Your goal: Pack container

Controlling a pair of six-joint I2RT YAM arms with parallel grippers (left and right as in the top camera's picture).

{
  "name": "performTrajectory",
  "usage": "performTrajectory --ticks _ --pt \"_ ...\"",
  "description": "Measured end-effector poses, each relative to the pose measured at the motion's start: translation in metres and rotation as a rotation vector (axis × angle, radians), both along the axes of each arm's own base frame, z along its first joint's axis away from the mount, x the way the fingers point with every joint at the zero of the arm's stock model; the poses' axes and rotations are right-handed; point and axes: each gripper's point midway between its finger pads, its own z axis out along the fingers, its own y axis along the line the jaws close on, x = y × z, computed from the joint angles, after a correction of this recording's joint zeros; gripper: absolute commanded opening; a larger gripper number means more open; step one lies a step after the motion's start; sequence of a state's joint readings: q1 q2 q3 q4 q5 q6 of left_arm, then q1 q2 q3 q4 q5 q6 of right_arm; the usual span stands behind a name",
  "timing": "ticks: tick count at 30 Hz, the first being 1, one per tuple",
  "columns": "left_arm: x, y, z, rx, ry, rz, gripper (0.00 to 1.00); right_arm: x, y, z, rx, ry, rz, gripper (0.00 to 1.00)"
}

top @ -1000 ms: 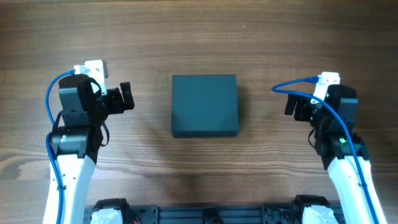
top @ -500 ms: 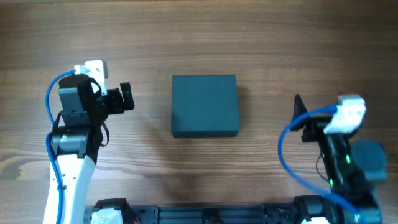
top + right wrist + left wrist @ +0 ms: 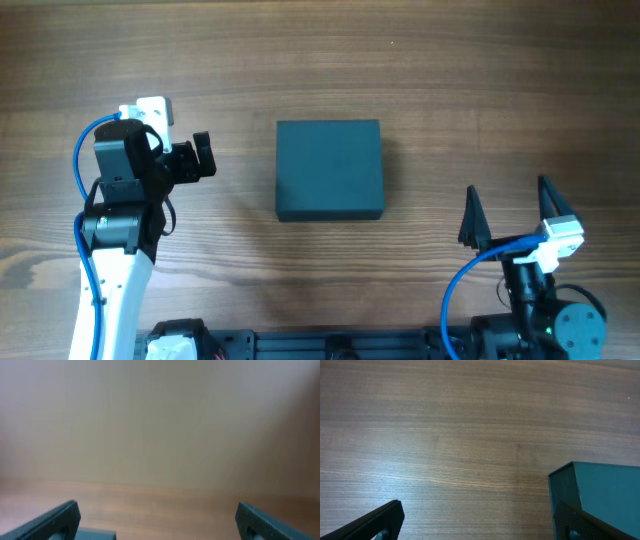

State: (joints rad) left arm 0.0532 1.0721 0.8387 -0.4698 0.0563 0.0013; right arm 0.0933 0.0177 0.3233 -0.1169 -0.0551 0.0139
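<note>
Since a second ago the right arm has drawn back toward its base at the near edge. The right gripper now sits at about 4 o'clock from the container, well apart from it; earlier it was level with the box at 3 o'clock. The left arm and the container have not shifted.

Nearest, a blue cable loops beside the right arm. Just beyond it the right gripper points toward 12 o'clock, its two dark fingers spread wide with nothing between them. Its wrist view agrees: one fingertip shows in each lower corner, far apart. Past them lies a strip of table and a blurred pale background. A small teal edge of the container peeks in at the frame's 7 o'clock.

Farther out, the left gripper is at 9 o'clock from the container, near it but not touching, and points down and toward 12 o'clock. Its wrist view shows the fingers wide apart and empty over bare wood. The container's corner stands at the frame's 4 o'clock, partly behind the right-hand fingertip.

The container rests at the middle of the table, square to its edges, and its top is a flat, closed face. Beyond it, toward 12 o'clock, there is only wood grain.
</note>
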Motion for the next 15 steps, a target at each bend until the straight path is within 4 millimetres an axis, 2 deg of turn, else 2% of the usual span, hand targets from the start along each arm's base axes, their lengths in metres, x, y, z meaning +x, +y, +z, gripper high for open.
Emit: performTrajectory --ticks 6,10,15 --pt "0.000 0.000 0.000 0.000 0.000 0.000 1.00 0.013 -0.002 -0.013 0.028 -0.125 -0.028 1.00" --pt "0.000 0.000 0.000 0.000 0.000 0.000 1.00 0.023 -0.007 -0.041 0.029 -0.079 -0.059 1.00" --pt "0.000 0.000 0.000 0.000 0.000 0.000 1.00 0.027 -0.008 -0.058 0.023 -0.019 -0.073 1.00"
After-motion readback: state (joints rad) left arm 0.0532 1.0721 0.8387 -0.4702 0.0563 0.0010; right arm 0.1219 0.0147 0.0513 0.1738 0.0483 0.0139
